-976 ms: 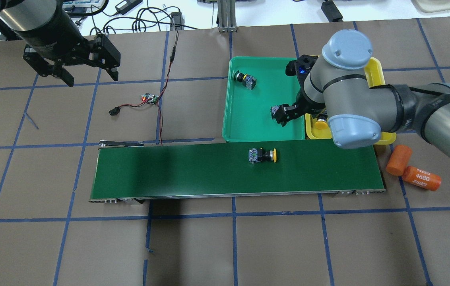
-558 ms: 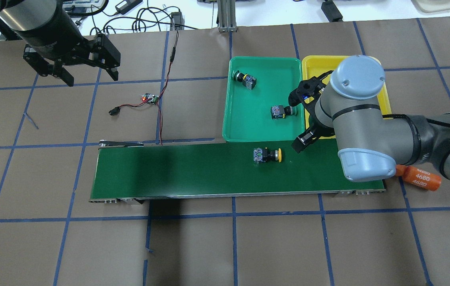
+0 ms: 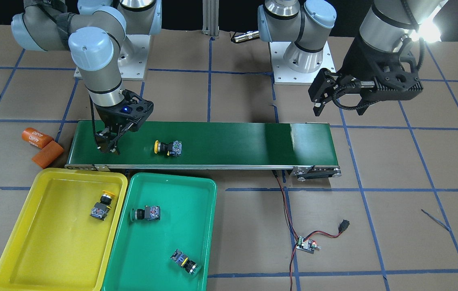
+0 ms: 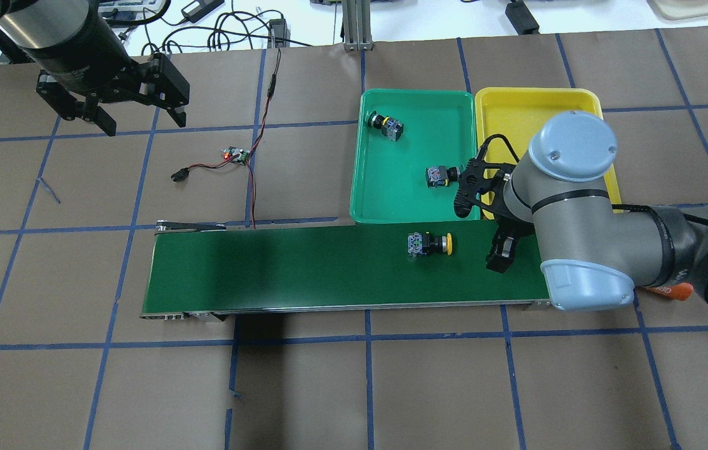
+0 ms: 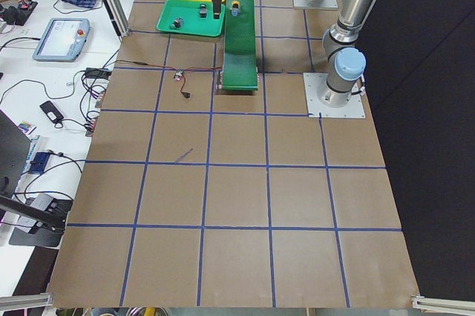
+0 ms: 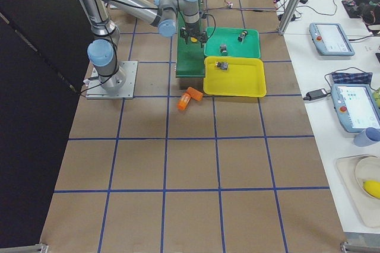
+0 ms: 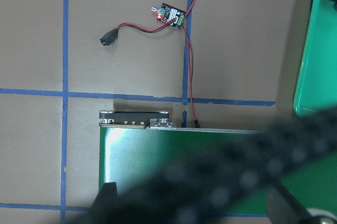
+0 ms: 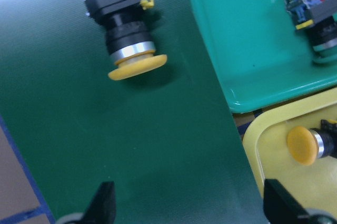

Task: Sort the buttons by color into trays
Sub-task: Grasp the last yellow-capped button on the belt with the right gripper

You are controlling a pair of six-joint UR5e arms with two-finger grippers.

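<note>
One yellow button point(image 4: 430, 244) lies at nine o'clock overhead from my empty, wide-spread right hand point(image 4: 483, 233), cap toward it.

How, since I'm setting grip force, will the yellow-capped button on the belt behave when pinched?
Probably rigid: the yellow-capped button looks like hard plastic. Lying sideways on the belt, its round cap may let it pivot if nudged. Its blocky body seems safest for the right pincer.

I saw a brown tabletop point(image 3: 395, 161) gridded in blue tape, a dark-green belt point(image 3: 233, 141), one bright yellow tray point(image 3: 51, 250), one teal-green tray point(image 3: 148, 250) (both plain, unpatterned), a yellow-capped button point(image 3: 167, 147) with black-grey body, and two orange cylinders point(image 3: 47, 154).
</note>
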